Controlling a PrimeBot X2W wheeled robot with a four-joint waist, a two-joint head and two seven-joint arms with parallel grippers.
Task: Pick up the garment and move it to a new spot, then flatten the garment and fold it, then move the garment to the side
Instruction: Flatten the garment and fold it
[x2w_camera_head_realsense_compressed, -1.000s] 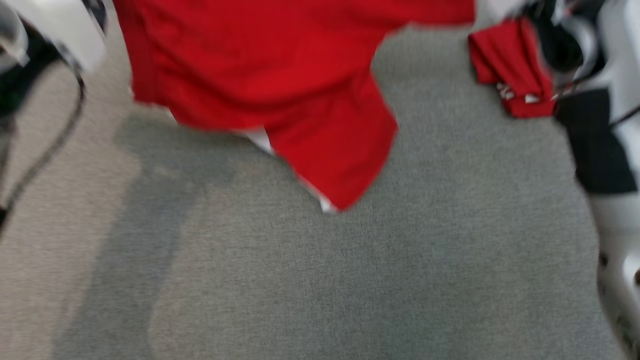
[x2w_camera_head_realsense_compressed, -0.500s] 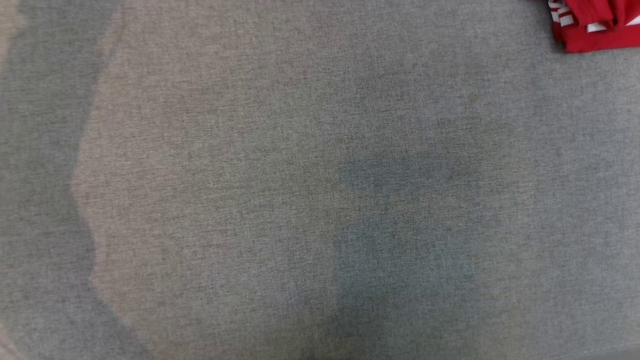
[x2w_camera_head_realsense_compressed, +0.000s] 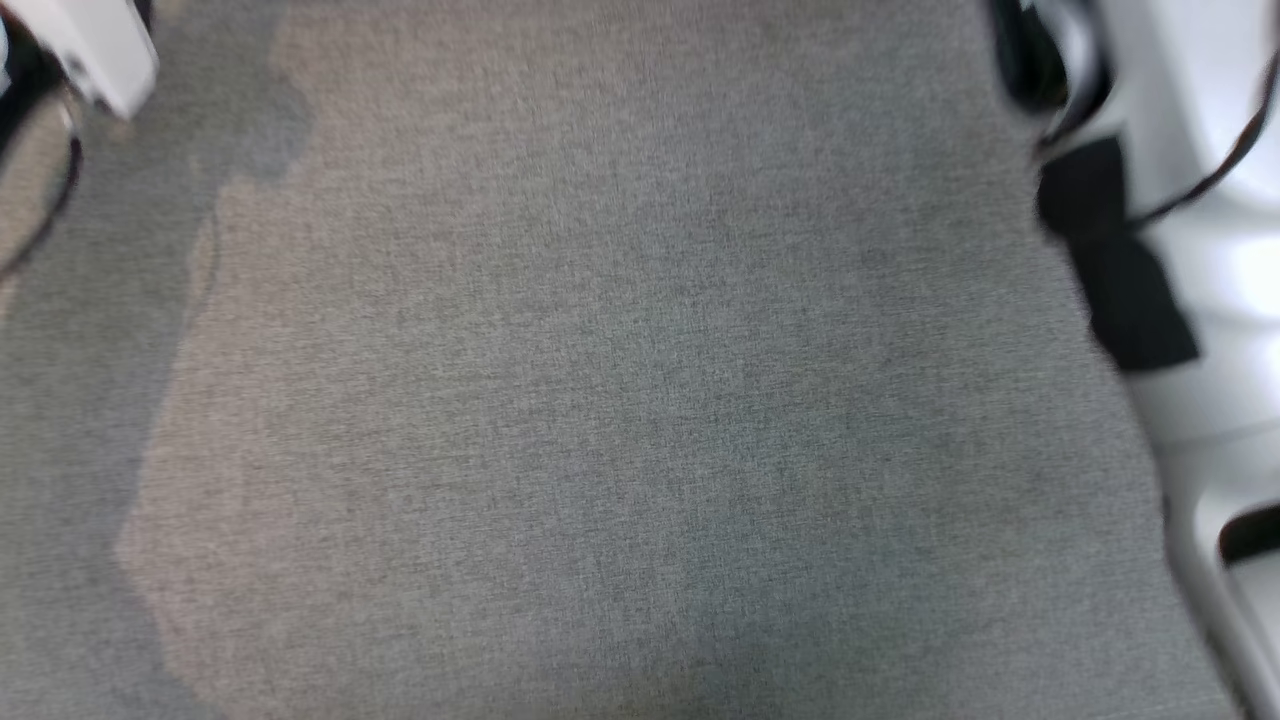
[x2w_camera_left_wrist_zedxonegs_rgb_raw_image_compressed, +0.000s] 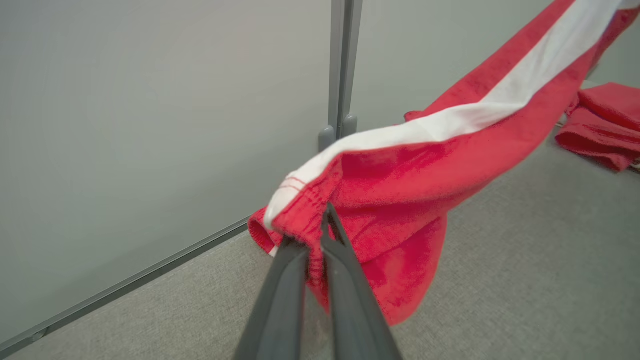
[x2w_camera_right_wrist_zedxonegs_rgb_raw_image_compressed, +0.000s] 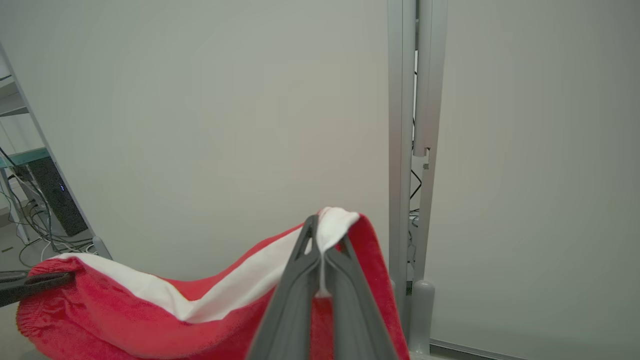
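The head camera has moved since a second ago. Then the red garment hung across the top of its view. Now it looks down on the grey worktop (x2w_camera_head_realsense_compressed: 640, 400), with a pale arm (x2w_camera_head_realsense_compressed: 90, 50) in the top left corner and the other arm (x2w_camera_head_realsense_compressed: 1200, 250) on the right.

The left gripper (x2w_camera_left_wrist_zedxonegs_rgb_raw_image_compressed: 307, 227) has its fingers pinching the garment (x2w_camera_left_wrist_zedxonegs_rgb_raw_image_compressed: 400, 185) at a red hem. The right gripper (x2w_camera_right_wrist_zedxonegs_rgb_raw_image_compressed: 325, 232) has its fingers pinching the white stripe at the other end. The garment sags between them, up in the air.

Farther off, a red cloth pile (x2w_camera_left_wrist_zedxonegs_rgb_raw_image_compressed: 600, 125) lies on the worktop. Behind it stand a grey wall (x2w_camera_left_wrist_zedxonegs_rgb_raw_image_compressed: 150, 125) and a metal post (x2w_camera_left_wrist_zedxonegs_rgb_raw_image_compressed: 341, 65).
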